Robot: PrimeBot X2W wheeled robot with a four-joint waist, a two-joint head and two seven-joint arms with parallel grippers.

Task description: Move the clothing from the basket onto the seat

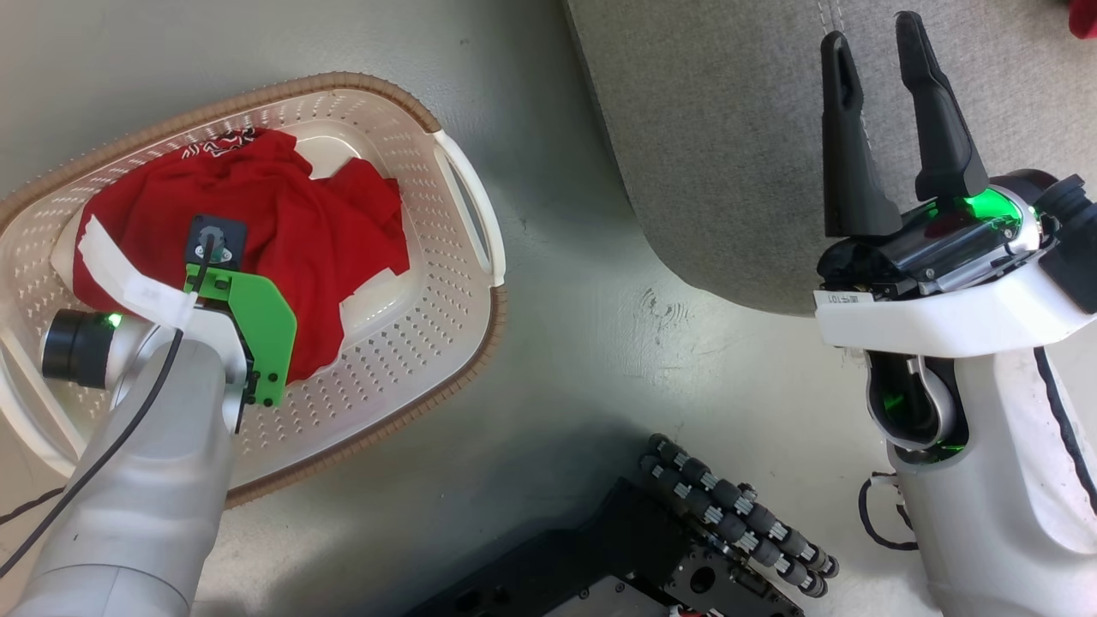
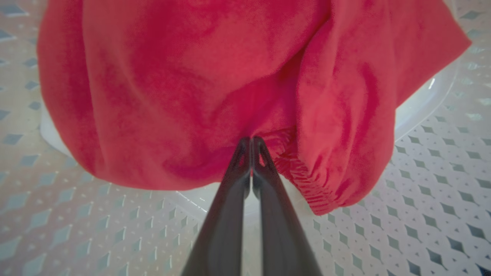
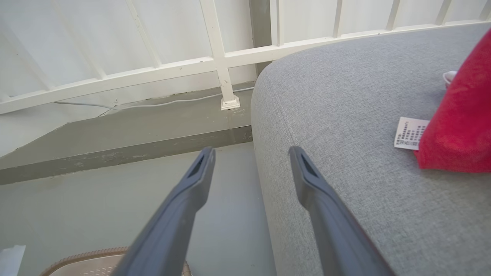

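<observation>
A: Biggest thing first?

B: Grey seat (image 1: pixel 728 154), upper right of the head view, rounded corner jutting over the pale grey-green floor (image 1: pixel 557 360). Woven fabric, stitched seam near the top.

A: Anything on it?

B: In the right wrist view, a red piece (image 3: pixel 460 115) lying at the far right of the cushion, with a small printed paper tag (image 3: pixel 410 133) just beside its lower left edge.

A: Next down in size?

B: Basket (image 1: pixel 467 206), cream-white, dotted with holes, brown woven-look rim. Standing on the floor at the left, well apart from the seat.

A: Whereabouts of the clothing?

B: Clothing (image 1: pixel 317 231) heaped inside the basket, bright red with white strips at the edges, covering most of the bottom.

A: Left claw?

B: Left claw (image 2: pixel 251 140) pressed together, pinching a gathered fold of the red cloth, shown in the left wrist view with basket holes all around. Pale left forearm (image 1: pixel 146 480) reaching over the basket in the head view.

A: Right claw?

B: Right claw (image 1: pixel 872 30) spread, holding nothing, dark fingers pointing up over the seat's near edge.
</observation>
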